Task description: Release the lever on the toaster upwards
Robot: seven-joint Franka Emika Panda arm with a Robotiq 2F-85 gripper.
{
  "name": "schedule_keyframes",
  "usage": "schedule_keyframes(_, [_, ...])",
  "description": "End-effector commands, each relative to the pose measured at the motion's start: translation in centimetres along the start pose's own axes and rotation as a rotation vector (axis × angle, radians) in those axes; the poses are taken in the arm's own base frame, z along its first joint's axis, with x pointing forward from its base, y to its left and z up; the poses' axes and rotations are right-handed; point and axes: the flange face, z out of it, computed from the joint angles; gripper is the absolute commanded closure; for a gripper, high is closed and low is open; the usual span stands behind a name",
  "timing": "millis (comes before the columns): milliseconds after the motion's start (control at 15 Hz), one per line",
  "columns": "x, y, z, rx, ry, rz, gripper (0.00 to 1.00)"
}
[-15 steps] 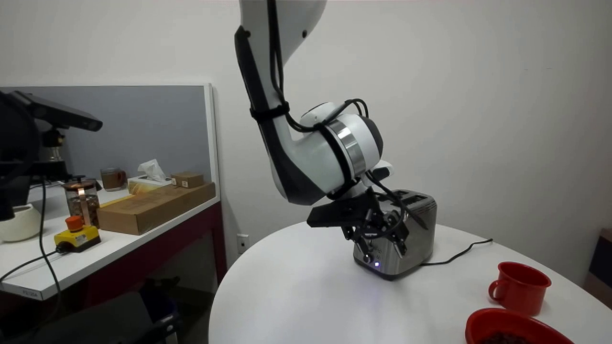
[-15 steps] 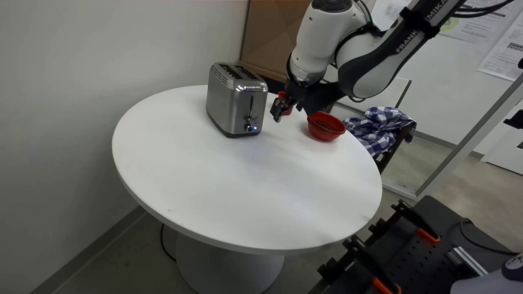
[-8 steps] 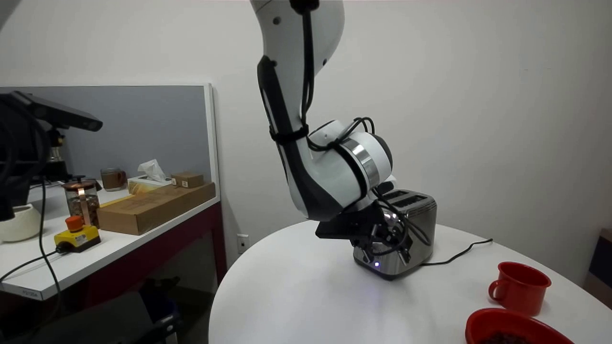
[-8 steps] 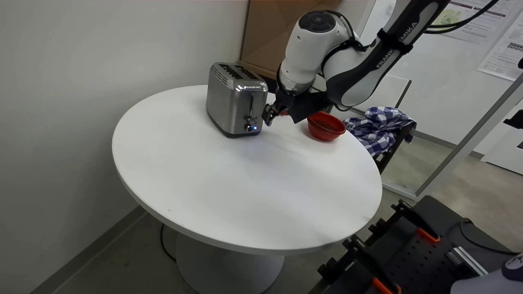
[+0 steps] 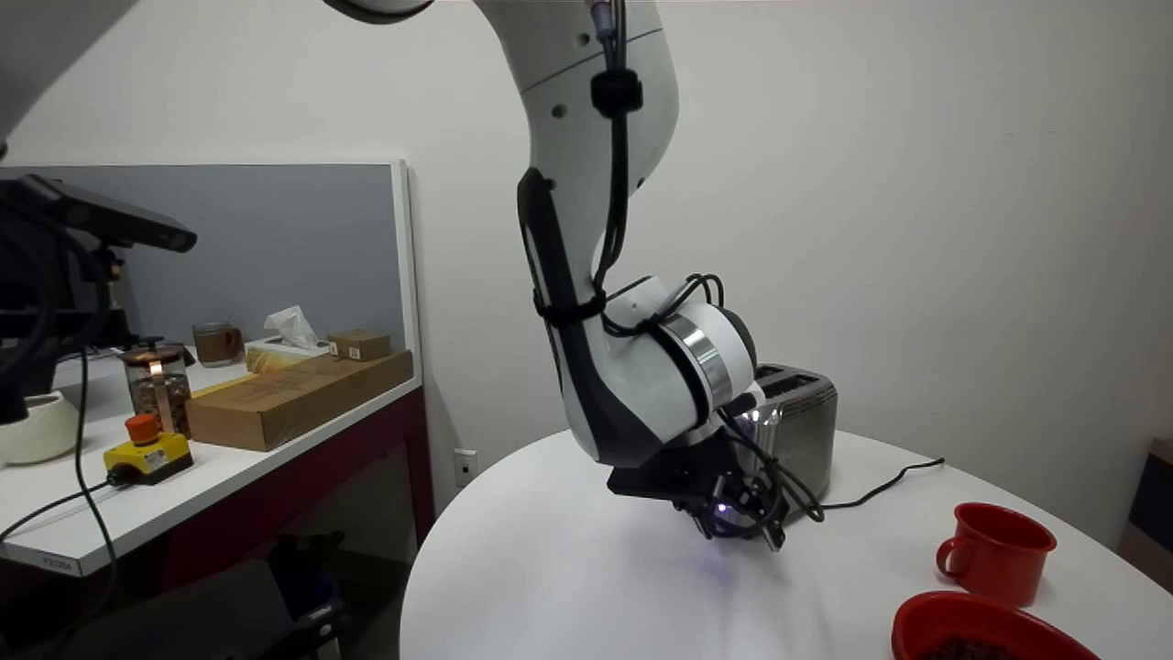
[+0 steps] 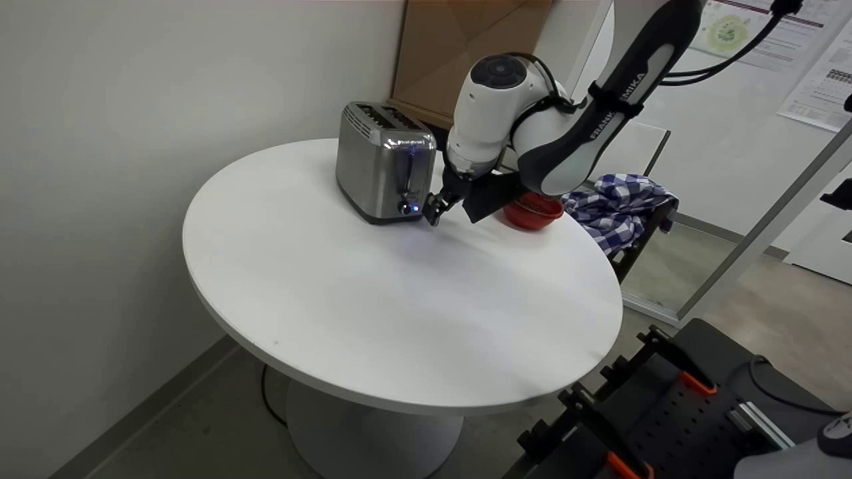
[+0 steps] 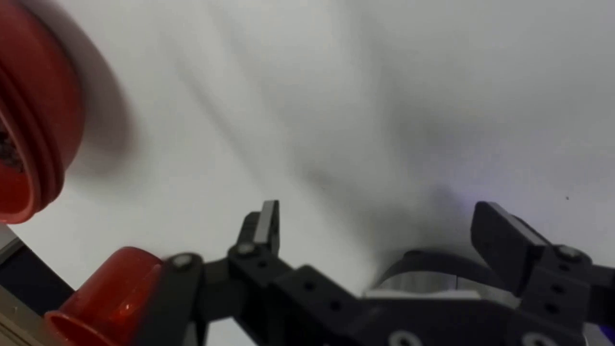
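Round white table (image 6: 399, 319) carries the steel toaster (image 6: 376, 176), upright. Just beside it, low, I observe the gripper (image 7: 377, 209), fingers (image 7: 504, 245) apart; contact cannot be determined. Red mug (image 5: 1001, 557) stands well apart. Toaster's lever slot (image 6: 409, 171) visible; blue light (image 6: 416, 208) lit.

Gripper (image 7: 375, 206) holds its fingers (image 7: 502, 247) wide apart, white tabletop (image 7: 192, 202) between. Toaster (image 7: 417, 281), partly hidden, shows metal and black edge at bottom. Red bowl (image 7: 45, 81), dark contents (image 7: 8, 151) inside, sits upper left; red mug (image 7: 113, 288), partly covered, lower left.
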Motion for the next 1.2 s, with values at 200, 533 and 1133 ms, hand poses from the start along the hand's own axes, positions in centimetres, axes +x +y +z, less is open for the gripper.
schedule_keyframes(200, [1.4,-0.4,1.0,0.038,0.053,0.040,0.00])
schedule_keyframes(533, [2.3,-0.3,0.6,0.065,0.095,0.065,0.00])
schedule_keyframes(1133, [1.7,0.6,0.7,0.065,0.132,0.046,0.00])
